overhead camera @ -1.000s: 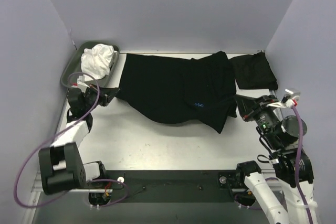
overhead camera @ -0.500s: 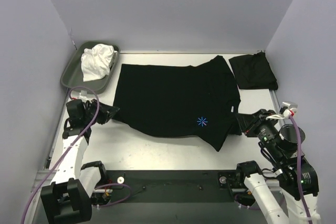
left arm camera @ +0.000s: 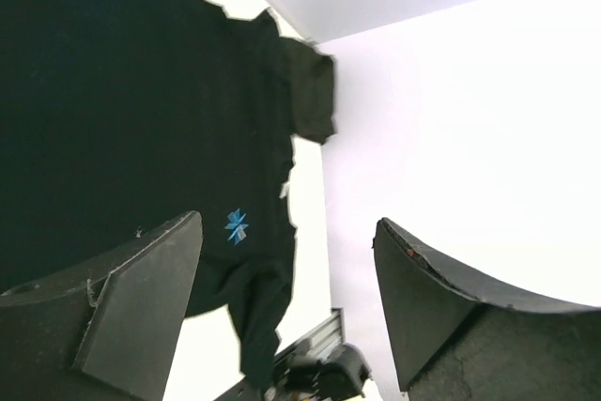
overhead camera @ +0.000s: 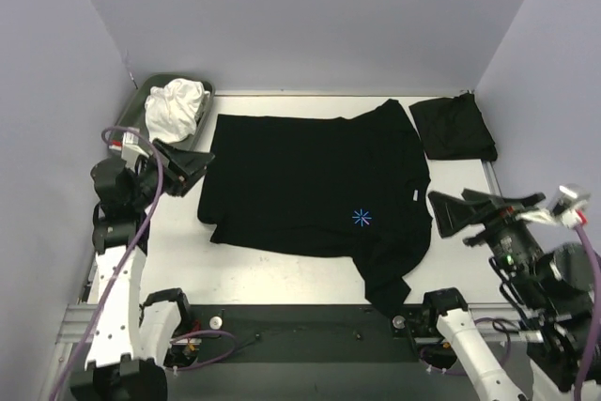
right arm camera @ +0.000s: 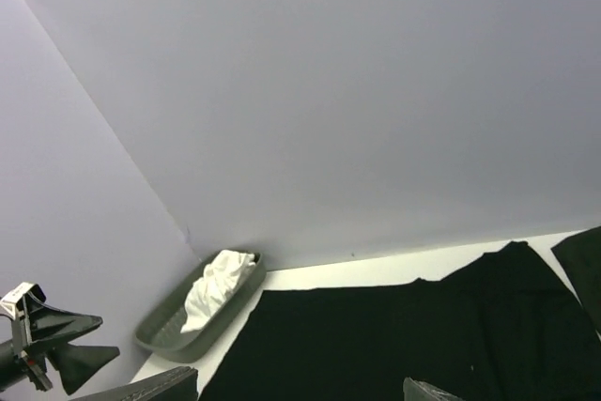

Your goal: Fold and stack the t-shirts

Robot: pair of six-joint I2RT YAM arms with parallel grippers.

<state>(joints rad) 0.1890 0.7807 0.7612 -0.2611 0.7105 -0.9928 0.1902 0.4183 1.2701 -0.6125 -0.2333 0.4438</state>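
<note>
Since the earlier frame, the left gripper [overhead camera: 195, 172] and right gripper [overhead camera: 441, 212] are released from the spread t-shirt [overhead camera: 310, 176] and stand open, empty. It is laid flat at frame centre on the table [overhead camera: 282, 276]; a folded t-shirt [overhead camera: 454, 129] is placed upper right.

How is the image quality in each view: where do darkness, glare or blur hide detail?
Top external: even light, sharp; the spread t-shirt is flat black, folds hardly visible, its blue mark crisp. Left wrist: the wall is washed out almost white, the left end effector dark and soft-edged. Right wrist: soft even light, no glare; the tray and white cloth read clearly.
</note>
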